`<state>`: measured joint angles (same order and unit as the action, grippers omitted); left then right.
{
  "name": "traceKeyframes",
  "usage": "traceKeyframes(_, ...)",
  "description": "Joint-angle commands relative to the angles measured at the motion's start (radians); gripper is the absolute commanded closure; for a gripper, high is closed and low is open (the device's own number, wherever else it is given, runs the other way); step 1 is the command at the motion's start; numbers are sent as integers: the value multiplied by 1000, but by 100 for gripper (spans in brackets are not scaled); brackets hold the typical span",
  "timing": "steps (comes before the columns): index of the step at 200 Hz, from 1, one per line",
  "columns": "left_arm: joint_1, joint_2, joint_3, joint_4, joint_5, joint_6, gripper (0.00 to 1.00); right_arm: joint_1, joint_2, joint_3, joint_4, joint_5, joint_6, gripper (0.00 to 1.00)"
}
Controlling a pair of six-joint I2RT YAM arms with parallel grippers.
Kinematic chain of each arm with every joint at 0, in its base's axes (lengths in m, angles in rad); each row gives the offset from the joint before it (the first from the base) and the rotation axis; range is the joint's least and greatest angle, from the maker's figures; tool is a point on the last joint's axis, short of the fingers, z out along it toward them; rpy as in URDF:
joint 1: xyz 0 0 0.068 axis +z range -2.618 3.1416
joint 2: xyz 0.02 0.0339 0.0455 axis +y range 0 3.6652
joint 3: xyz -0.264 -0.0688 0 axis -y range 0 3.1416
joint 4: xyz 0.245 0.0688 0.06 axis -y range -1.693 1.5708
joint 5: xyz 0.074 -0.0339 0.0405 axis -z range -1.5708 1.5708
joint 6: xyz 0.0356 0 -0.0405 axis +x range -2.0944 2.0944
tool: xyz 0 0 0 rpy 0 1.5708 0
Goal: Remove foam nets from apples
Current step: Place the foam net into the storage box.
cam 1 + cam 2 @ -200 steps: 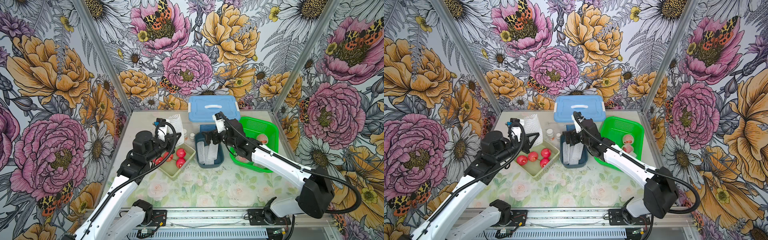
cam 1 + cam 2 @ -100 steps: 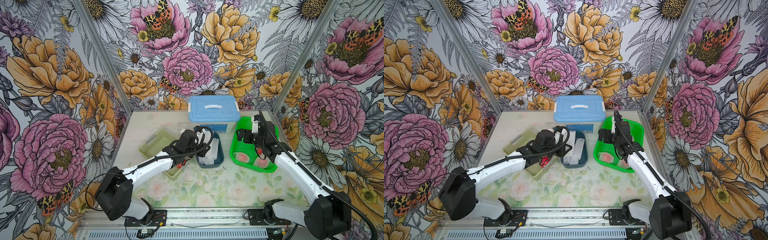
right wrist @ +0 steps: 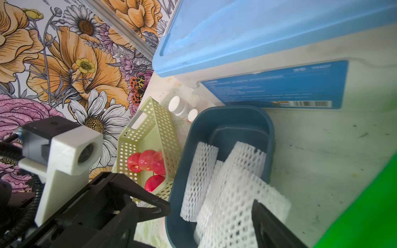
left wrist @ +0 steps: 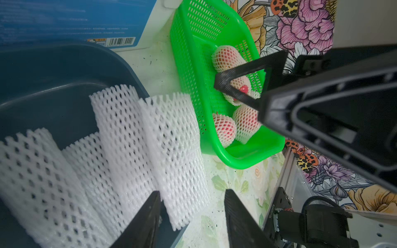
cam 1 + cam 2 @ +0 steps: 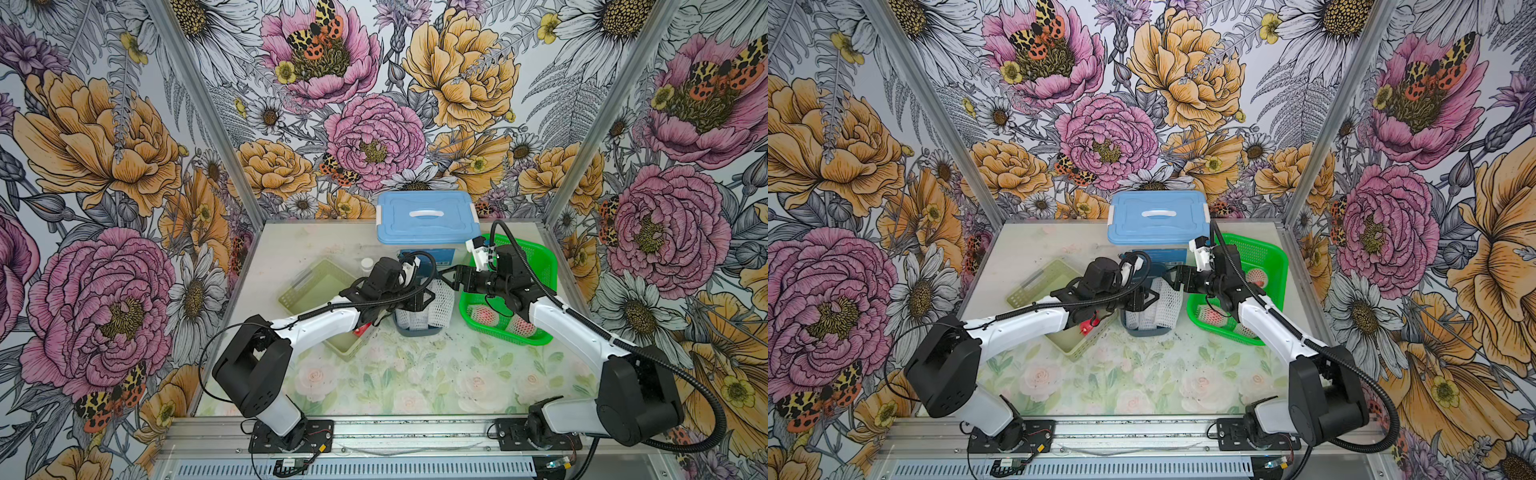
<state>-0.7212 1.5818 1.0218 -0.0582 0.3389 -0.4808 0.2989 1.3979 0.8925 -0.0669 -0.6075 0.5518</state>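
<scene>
While 4 bare apples (image 3: 147,160) lie in the pale tray (image 3: 148,113), left jaws stand parted and right jaws wide, by loose nets (image 4: 120,133) heaped in the blue tub (image 4: 53,70).

A box with a blue lid (image 5: 426,216) stood at the back of the flowery table (image 5: 415,382). In front sat a dark blue tub (image 3: 236,120), between a green basket (image 5: 538,255) and a pale tray (image 5: 316,286). Two white bottles (image 3: 180,106) stood by the tray.
</scene>
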Motion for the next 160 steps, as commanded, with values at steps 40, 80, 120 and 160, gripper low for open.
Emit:
traceKeyframes(40,66,-103,-49,14,3,20,43,-29,-32,-15,44,13,26,14)
traceKeyframes(80,119,-192,-68,-31,26,70,14,-53,-41,38,-86,63,-30,10)
traceKeyframes(120,126,-294,-82,-74,29,110,1,-210,-72,44,-205,230,-53,6)
traceKeyframes(160,174,-349,-76,-144,40,101,1,-396,-44,135,-355,374,-139,5)
